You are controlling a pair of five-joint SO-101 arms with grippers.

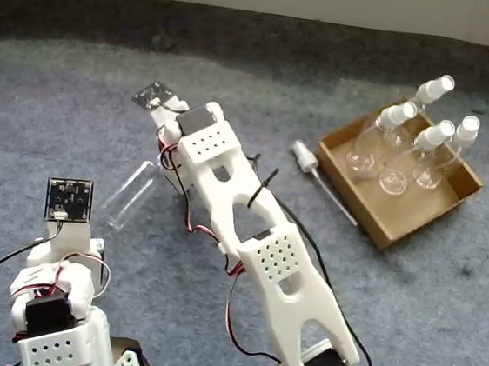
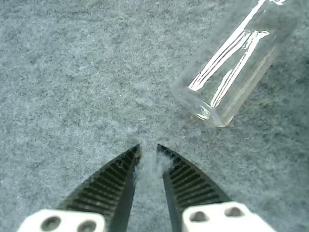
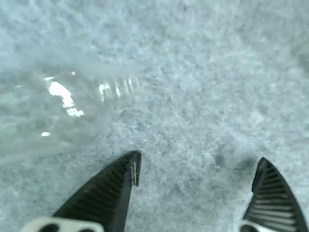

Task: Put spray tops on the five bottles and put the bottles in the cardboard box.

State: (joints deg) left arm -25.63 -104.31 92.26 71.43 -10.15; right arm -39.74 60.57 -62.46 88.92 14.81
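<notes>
The uncapped bottle [image 1: 130,193] lies on the desk [image 1: 62,85], right claw [image 3: 199,164] spread wide by its neck, likely to seize it, left claw [image 2: 149,150] narrow and empty near its base.

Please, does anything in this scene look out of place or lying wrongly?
Yes. One clear bottle lies on its side on the carpet, without a top, while a spray top lies loose beside the cardboard box. The four bottles in the box are capped.

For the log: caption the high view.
Four topped bottles in the box, one spray top beside it, fifth bottle lying bare on the mat.
</notes>
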